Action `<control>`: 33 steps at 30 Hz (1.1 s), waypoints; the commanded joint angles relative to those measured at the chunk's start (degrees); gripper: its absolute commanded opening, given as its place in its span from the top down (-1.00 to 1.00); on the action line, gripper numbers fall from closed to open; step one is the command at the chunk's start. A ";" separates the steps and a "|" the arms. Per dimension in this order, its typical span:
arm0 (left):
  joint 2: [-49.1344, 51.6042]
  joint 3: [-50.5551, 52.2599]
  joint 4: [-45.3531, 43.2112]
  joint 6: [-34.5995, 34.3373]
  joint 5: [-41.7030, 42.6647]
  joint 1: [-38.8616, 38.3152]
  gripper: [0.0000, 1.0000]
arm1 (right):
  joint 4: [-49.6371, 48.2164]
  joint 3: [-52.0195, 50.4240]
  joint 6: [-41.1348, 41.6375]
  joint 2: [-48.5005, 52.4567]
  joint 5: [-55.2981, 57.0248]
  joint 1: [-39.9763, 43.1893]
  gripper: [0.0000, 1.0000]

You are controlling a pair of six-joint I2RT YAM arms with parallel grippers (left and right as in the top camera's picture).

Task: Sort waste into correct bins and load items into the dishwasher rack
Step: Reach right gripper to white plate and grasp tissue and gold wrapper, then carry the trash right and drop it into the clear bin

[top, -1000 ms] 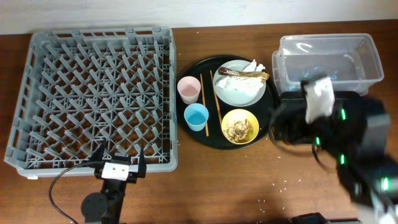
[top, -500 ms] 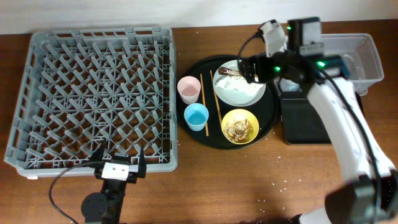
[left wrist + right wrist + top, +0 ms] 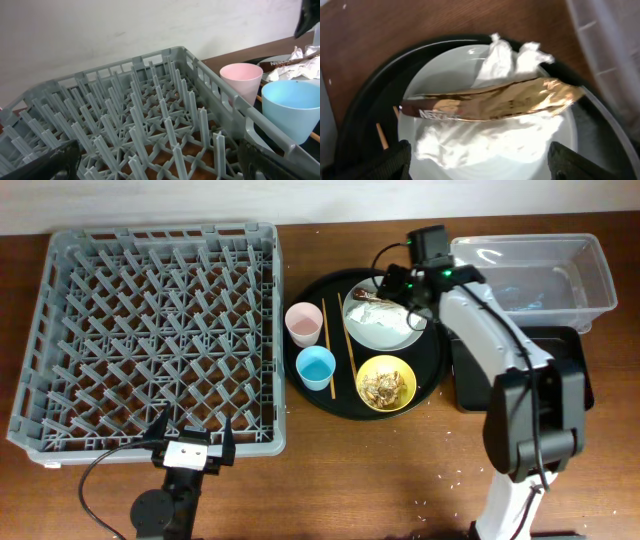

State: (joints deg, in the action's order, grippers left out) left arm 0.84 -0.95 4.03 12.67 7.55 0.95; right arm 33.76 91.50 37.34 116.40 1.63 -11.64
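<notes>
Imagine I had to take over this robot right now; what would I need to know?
Left gripper: open, empty, at the near edge of the rack.
Right gripper: open, empty, above the wrapper and napkin on the plate.
Plate, pink cup, blue cup, chopsticks and the yellow bowl of food scraps all sit on the round black tray.
Done: nothing visibly sorted or loaded.
Left: waste into the clear tub and black bin, then dishes into the rack.
</notes>
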 commanded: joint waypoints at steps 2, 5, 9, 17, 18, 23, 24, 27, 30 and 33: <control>-0.44 0.42 -0.11 0.70 0.57 0.35 -0.99 | -3.37 1.07 8.70 2.60 5.64 -3.76 -0.67; -0.44 0.42 -0.11 0.70 0.57 0.35 -0.99 | -5.44 1.07 8.87 3.96 6.69 -4.92 -0.63; -0.44 0.42 -0.11 0.70 0.57 0.35 -0.99 | -8.39 1.07 9.70 6.29 7.04 -5.22 -0.57; -0.44 0.42 -0.11 0.70 0.57 0.35 -0.99 | -13.09 1.07 9.70 10.49 7.69 -5.16 -0.43; -0.44 0.42 -0.11 0.70 0.57 0.35 -0.99 | -13.07 1.07 9.70 10.69 8.31 -5.18 -0.41; -0.44 0.42 -0.11 0.70 0.57 0.35 -0.99 | -13.03 1.07 9.66 10.73 9.79 -4.92 -0.14; -0.44 0.42 -0.11 0.70 0.57 0.35 -0.99 | -13.03 1.07 9.66 10.73 9.75 -4.83 -0.06; -0.44 0.42 -0.11 0.70 0.57 0.35 -0.99 | -13.31 1.09 8.81 10.67 9.49 -4.79 0.35; -0.44 0.42 -0.11 0.70 0.57 0.35 -0.99 | -13.64 1.20 4.79 10.14 7.67 -4.79 0.70; -0.44 0.42 -0.11 0.70 0.57 0.35 -0.99 | -12.96 1.20 0.96 7.45 5.86 -4.79 0.92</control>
State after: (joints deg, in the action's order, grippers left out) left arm 0.84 -0.93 4.03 12.67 7.55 0.95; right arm 20.36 91.53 42.89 126.32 8.86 -16.60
